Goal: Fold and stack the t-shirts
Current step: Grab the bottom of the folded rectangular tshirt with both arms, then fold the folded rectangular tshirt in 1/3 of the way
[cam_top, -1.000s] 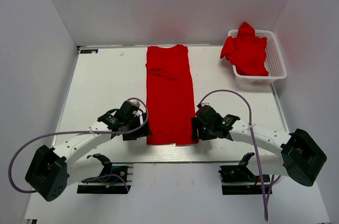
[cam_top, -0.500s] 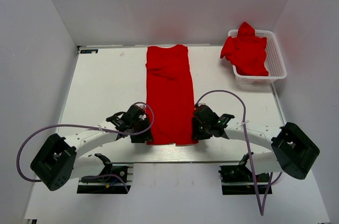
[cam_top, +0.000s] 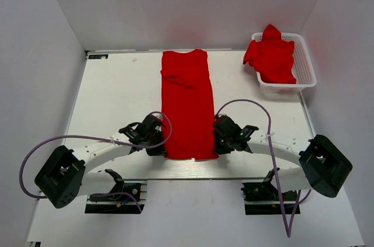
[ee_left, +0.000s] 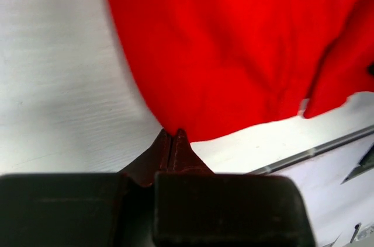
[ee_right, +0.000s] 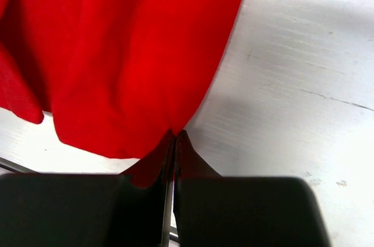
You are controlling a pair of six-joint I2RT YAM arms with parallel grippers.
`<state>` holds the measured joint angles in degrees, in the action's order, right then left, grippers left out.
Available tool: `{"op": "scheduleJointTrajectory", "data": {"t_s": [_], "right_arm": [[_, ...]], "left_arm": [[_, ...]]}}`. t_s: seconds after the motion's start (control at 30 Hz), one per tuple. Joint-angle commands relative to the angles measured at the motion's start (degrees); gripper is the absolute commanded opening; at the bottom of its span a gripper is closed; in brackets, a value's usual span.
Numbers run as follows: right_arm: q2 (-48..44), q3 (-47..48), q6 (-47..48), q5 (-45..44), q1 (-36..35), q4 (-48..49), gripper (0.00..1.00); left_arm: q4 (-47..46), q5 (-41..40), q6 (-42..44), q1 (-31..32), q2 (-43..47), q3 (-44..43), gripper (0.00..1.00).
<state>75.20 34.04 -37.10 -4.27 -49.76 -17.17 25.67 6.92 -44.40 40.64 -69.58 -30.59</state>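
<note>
A red t-shirt [cam_top: 187, 107], folded into a long narrow strip, lay down the middle of the white table [cam_top: 117, 95]. The left gripper [ee_left: 173, 136] pinched its near left corner with fingers pressed together, and the right gripper [ee_right: 175, 136] pinched the near right corner likewise. A heap of red t-shirts [cam_top: 272, 57] sat in the white lattice basket [cam_top: 307, 72] at the far right.

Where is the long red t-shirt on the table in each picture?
Top external: the t-shirt lies as a long strip down the middle of the table.
Left wrist: the t-shirt fills the upper right, one corner pinched by the left end effector.
Right wrist: the t-shirt fills the upper left, one corner pinched by the right end effector.
Shared landmark: the near hem, seen in all three.
</note>
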Motion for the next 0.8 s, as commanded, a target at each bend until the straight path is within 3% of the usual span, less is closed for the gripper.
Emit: {"op": "scheduleJointTrajectory", "data": {"t_s": [0.0,0.23,0.53,0.77], "right_arm": [[-1.72,3.39,0.97,-2.49,0.10,-2.60,0.00],[1.00,13.30,5.11,-7.85,1.68,-7.34,0.00],[9.70,26.94,9.24,-14.18,6.78,-8.76,0.00],[16.81,35.29,12.22,-14.80,11.35,-8.41,0.00]], "left_arm": [[-0.45,-1.02,2.12,0.23,1.99,-4.21,0.00],[0.87,-3.74,3.97,-0.83,-3.36,-13.79,0.00],[7.90,-17.63,3.27,-4.25,-12.68,-29.78,0.00],[6.06,-18.86,7.39,-8.29,-20.41,-38.83,0.00]]}}
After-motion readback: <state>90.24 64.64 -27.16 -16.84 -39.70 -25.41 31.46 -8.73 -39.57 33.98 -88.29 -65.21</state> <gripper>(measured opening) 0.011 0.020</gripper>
